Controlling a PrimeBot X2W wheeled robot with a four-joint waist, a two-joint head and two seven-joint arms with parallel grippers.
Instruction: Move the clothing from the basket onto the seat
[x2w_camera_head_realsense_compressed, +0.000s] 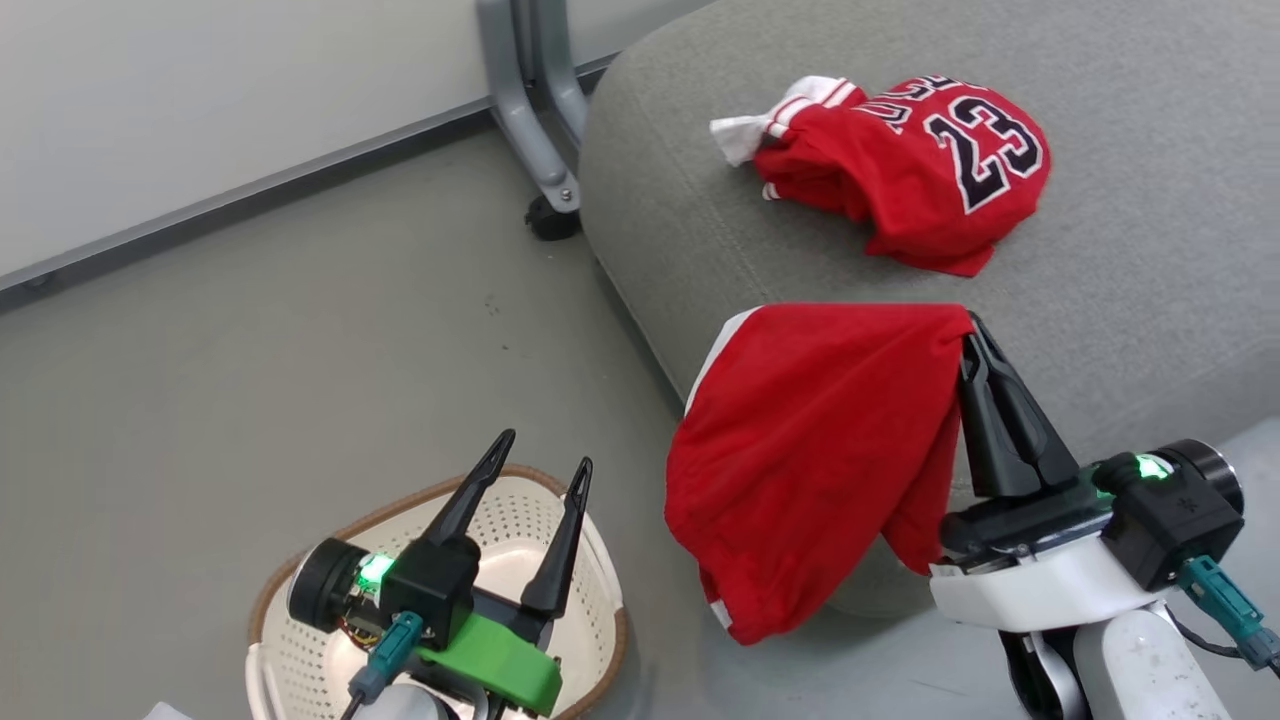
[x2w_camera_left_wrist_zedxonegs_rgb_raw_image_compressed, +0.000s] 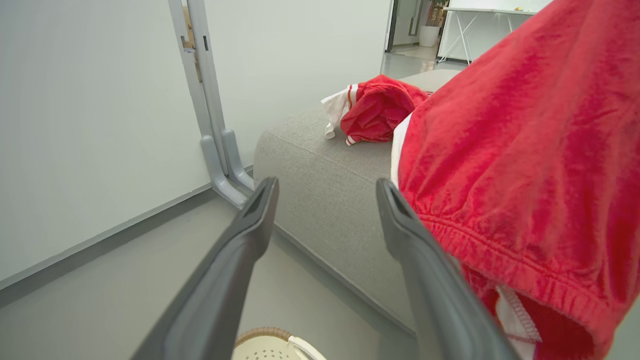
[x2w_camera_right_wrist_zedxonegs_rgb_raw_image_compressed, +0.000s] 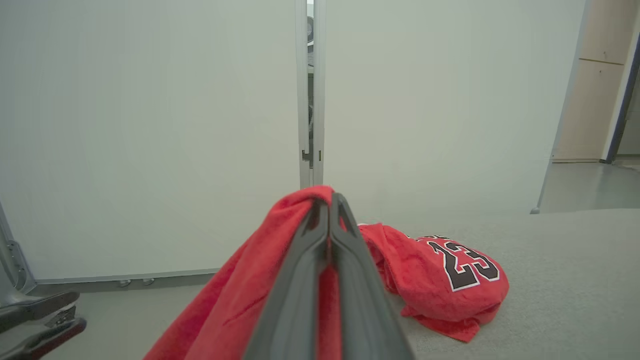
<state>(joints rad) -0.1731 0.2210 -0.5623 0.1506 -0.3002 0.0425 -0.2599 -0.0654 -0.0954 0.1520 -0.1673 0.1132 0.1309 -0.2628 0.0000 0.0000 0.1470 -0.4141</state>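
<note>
A red jersey (x2w_camera_head_realsense_compressed: 925, 165) with a black 23 lies crumpled on the grey seat (x2w_camera_head_realsense_compressed: 1150, 230); it shows too as the jersey (x2w_camera_right_wrist_zedxonegs_rgb_raw_image_compressed: 445, 280) and the jersey (x2w_camera_left_wrist_zedxonegs_rgb_raw_image_compressed: 372, 110). My right gripper (x2w_camera_head_realsense_compressed: 972, 335) is shut on the corner of a second red garment (x2w_camera_head_realsense_compressed: 810, 450), which hangs over the seat's near edge. That garment (x2w_camera_left_wrist_zedxonegs_rgb_raw_image_compressed: 520, 165) fills the right of the left wrist view, and the garment (x2w_camera_right_wrist_zedxonegs_rgb_raw_image_compressed: 235, 310) drapes left of the closed right gripper (x2w_camera_right_wrist_zedxonegs_rgb_raw_image_compressed: 329, 200). My left gripper (x2w_camera_head_realsense_compressed: 545, 450) stands open over the cream basket (x2w_camera_head_realsense_compressed: 300, 640), its left gripper (x2w_camera_left_wrist_zedxonegs_rgb_raw_image_compressed: 325, 187) fingers holding nothing.
A grey metal partition leg (x2w_camera_head_realsense_compressed: 530, 110) with a black foot stands on the floor by the seat's far corner. A pale wall (x2w_camera_head_realsense_compressed: 200, 100) runs behind. Grey floor (x2w_camera_head_realsense_compressed: 300, 350) lies between the basket and the seat.
</note>
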